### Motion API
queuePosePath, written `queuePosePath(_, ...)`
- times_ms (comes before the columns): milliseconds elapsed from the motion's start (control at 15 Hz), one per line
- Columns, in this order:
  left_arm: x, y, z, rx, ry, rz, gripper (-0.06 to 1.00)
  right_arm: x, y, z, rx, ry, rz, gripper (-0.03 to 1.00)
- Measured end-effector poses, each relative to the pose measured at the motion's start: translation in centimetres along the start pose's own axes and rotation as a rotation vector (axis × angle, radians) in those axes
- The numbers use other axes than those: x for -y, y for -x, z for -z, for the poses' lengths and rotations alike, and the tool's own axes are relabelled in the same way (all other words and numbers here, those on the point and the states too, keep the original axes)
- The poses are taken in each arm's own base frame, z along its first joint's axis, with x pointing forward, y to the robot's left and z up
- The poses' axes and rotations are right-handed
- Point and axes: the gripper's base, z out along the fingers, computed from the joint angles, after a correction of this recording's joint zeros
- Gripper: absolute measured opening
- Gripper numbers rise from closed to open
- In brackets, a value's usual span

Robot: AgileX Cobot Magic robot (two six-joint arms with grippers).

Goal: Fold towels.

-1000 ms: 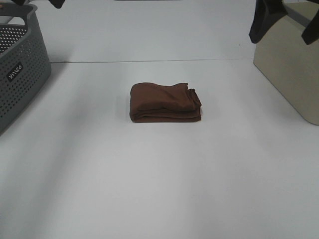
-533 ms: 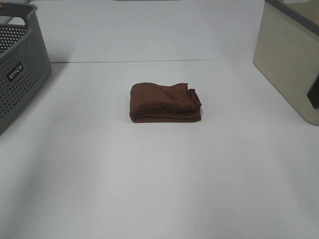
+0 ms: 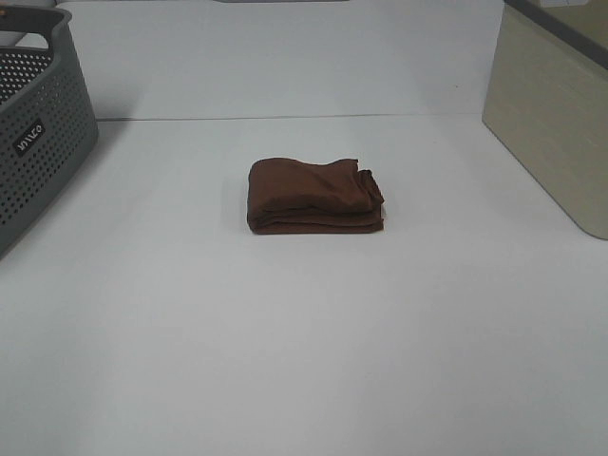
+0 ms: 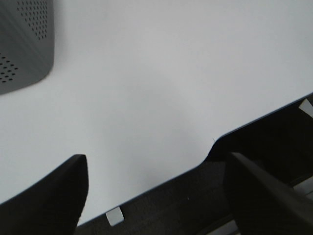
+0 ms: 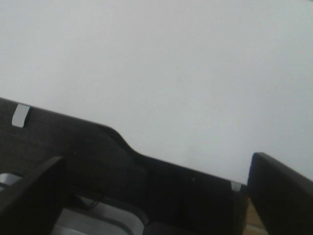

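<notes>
Towel: dark reddish-brown terry towel (image 3: 314, 196), folded into a compact bundle, mid white desk (image 3: 304, 342); long axis left-right.
Change: towel unmoved; arms gone from overhead view.
Left end effector (image 4: 156, 188): fingers apart, empty.
Right end effector (image 5: 156, 193): fingers apart, empty.

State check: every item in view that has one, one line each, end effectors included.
Dark reddish-brown terry towel: folded into a compact layered bundle, lying flat on the table, nothing touching it.
Grey perforated plastic basket: upright; its inside is not visible.
Beige rectangular bin: upright; contents not visible.
Left end effector: open, empty, over the table edge.
Right end effector: open, empty, over the table edge.
</notes>
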Motion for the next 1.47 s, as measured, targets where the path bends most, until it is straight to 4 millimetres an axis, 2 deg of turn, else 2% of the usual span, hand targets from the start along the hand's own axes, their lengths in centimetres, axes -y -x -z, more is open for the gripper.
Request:
queuePosePath(133,0.3,-2.6,0.5,0.099,0.011,-0.042,0.73,-0.1,-1.6,0.6,0.152,-0.009,0.025,0.93)
queuePosePath(200,0.5,-4.0,0.4,0.196,0.010,-0.057,0.73,-0.2,-2.2,1.0,0.305,-0.019,0.051,0.93)
queuePosePath(467,0.6,-3.8,-0.1,0.287,0.004,-0.054,0.73,-0.2,-2.5,0.7,0.317,-0.022,0.071,0.93)
queuePosePath(1267,0.6,-3.8,-0.1,0.291,0.004,-0.071,0.73,-0.2,-2.5,0.7,0.316,-0.022,0.071,0.93)
queuePosePath(1400,0.6,-3.8,-0.2,0.290,0.041,-0.043,0.73,-0.2,-2.5,0.7,0.316,-0.022,0.070,0.93)
queuePosePath(1467,0.6,-3.7,-0.3,0.286,0.120,0.015,0.73,-0.2,-2.5,0.7,0.316,-0.058,0.029,0.93)
